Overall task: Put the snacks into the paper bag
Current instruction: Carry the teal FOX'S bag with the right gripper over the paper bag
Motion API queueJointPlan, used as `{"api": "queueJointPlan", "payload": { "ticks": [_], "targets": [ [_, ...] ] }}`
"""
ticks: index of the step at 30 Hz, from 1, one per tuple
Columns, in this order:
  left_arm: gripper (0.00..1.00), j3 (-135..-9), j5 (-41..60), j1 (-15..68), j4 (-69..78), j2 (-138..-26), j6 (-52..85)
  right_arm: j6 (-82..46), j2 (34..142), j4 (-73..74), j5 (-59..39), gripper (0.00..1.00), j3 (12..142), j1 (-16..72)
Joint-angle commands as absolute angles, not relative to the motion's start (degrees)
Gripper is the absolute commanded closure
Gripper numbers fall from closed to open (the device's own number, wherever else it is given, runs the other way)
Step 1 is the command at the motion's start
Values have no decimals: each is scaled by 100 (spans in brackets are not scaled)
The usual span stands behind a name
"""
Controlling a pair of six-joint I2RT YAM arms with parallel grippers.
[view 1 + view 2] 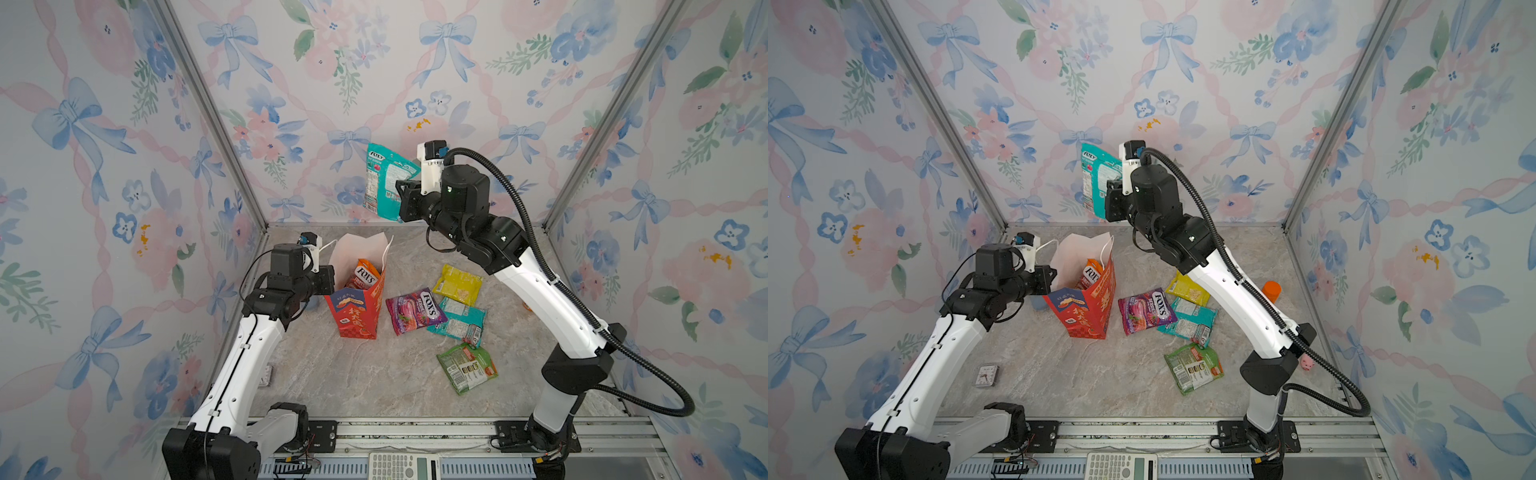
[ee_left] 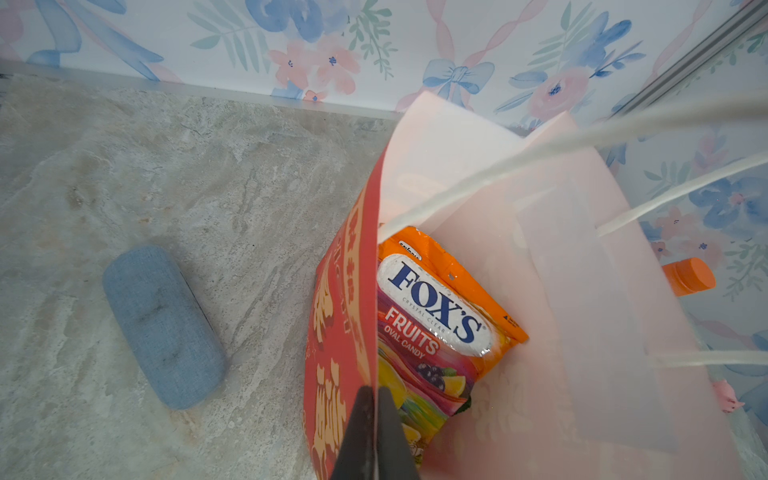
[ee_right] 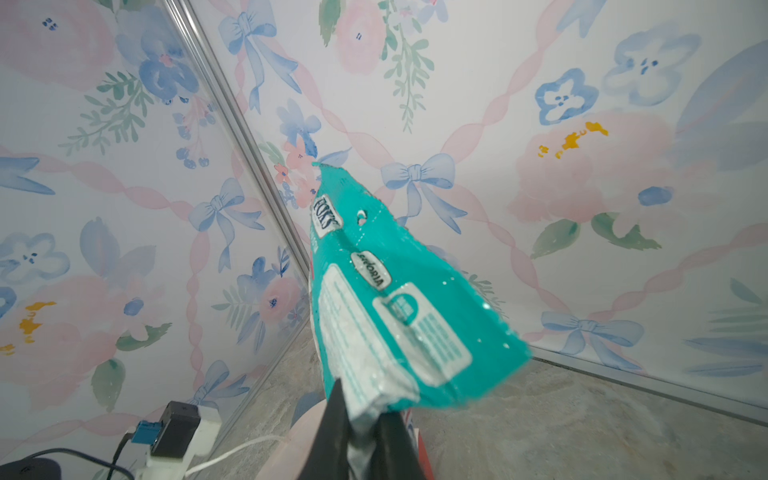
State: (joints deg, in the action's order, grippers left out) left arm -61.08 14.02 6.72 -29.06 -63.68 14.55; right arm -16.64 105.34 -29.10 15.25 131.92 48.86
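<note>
- Case (image 2: 162, 324), blue fabric, lies flat toward the far left corner of the tabletop (image 1: 374, 374), near the paper bag (image 1: 357, 316) but apart from it.
- My left gripper (image 2: 372, 395) has its fingers pressed together on the bag's left wall. It pinches the paper at the rim, one finger outside and one inside.
- The paper bag stands upright left of the tabletop's middle, closer to the far edge than the front. Its mouth is open and its white handles hang loose.
- Inside it I see an orange packet (image 2: 436, 307) leaning against the pinched wall, "FOX'S FRUITS" facing the opening.
- My right gripper (image 3: 363, 419) is high in the air over the far edge, clamped on one edge of the teal packet (image 1: 386, 183). In both top views that packet sticks out from the fingers above and slightly right of the bag's mouth, touching nothing else.
- The purple packet (image 1: 415, 311) lies flat just right of the bag, about mid-tabletop, touching the second teal packet (image 1: 459, 322).
- The yellow packet (image 1: 457, 284) lies on the far side of that teal one, against it, partly covered by my right arm.
- The green packet (image 1: 467, 368) lies toward the front edge, just beside the second teal packet's near corner.
- By the right edge, the orange-capped bottle (image 1: 1271, 289) and the pink pig toy (image 1: 1307, 364) peek out from behind the arm.
</note>
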Motion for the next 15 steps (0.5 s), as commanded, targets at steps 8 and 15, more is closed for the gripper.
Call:
{"api": "queueJointPlan", "payload": {
  "ticks": [8, 15],
  "targets": [
    [100, -6138, 1452, 688, -2885, -6275, 1322, -1669, 10866, -3029, 1378, 100, 13484, 5256],
    [100, -6142, 1450, 686, -2891, -6271, 1310, -1731, 10609, -2914, 1456, 100, 12896, 5290]
  ]
}}
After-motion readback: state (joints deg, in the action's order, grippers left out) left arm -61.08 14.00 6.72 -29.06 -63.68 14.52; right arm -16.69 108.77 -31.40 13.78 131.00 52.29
